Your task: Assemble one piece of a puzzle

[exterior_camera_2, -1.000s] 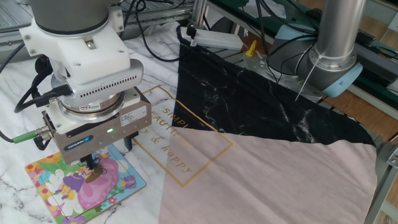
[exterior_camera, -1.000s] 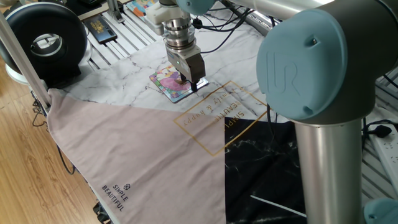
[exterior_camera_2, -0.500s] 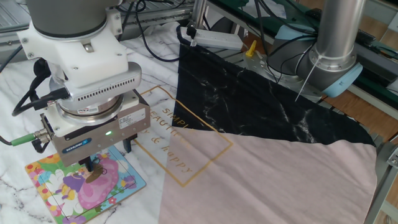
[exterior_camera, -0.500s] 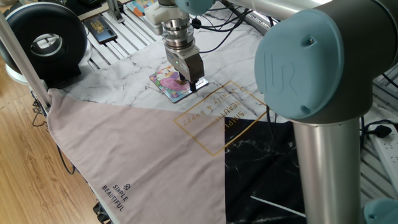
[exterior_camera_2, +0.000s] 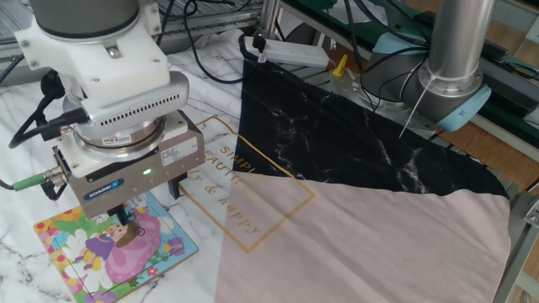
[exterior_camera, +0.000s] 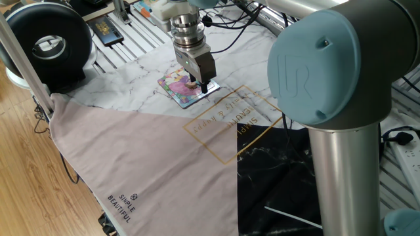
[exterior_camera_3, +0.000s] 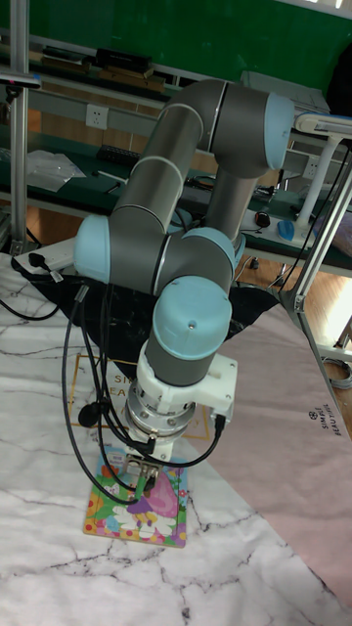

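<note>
The puzzle (exterior_camera: 182, 92) is a small bright cartoon board lying flat on the marble-patterned cloth; it also shows as the puzzle (exterior_camera_2: 105, 252) and the puzzle (exterior_camera_3: 137, 509). My gripper (exterior_camera_2: 151, 208) hangs just above the board with its fingers spread apart and nothing visible between them. From the other side, the gripper (exterior_camera: 198, 85) stands over the board's right part, and in the tall view the gripper (exterior_camera_3: 145, 477) points down at it. I cannot single out the piece; no loose piece shows beside the board.
A pink cloth (exterior_camera: 144, 170) and a black marbled cloth (exterior_camera: 282, 177) cover the near table. A round black device (exterior_camera: 46, 42), a dark booklet (exterior_camera: 105, 29) and picture cards (exterior_camera: 147, 8) lie at the back. The arm's base (exterior_camera_2: 455, 76) stands behind the black cloth.
The gripper has risen a little from the board. The spread of its fingers looks the same. The board has not moved.
</note>
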Controlling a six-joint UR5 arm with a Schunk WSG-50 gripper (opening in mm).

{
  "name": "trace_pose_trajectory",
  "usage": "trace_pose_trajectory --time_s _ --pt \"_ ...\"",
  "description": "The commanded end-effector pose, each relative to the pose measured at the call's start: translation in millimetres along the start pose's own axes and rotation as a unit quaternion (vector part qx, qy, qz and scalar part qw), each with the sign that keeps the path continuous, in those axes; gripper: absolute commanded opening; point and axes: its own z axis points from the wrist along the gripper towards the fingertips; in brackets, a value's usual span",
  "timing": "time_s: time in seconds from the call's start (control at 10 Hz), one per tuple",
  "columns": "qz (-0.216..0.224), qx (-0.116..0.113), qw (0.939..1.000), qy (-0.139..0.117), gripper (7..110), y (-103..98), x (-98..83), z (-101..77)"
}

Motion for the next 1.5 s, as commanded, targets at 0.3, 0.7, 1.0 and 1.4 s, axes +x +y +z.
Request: trace_pose_trajectory --time_s 0.3,0.7,1.0,1.4 --pt "0.004 0.003 1.0000 0.006 66 2 15.1 5.4" --pt "0.004 0.002 1.0000 0.001 66 4 15.7 12.6" --pt "0.006 -0.002 1.0000 0.000 66 7 15.8 15.8" --pt "-0.005 -0.007 1.0000 0.004 66 5 15.3 13.4"
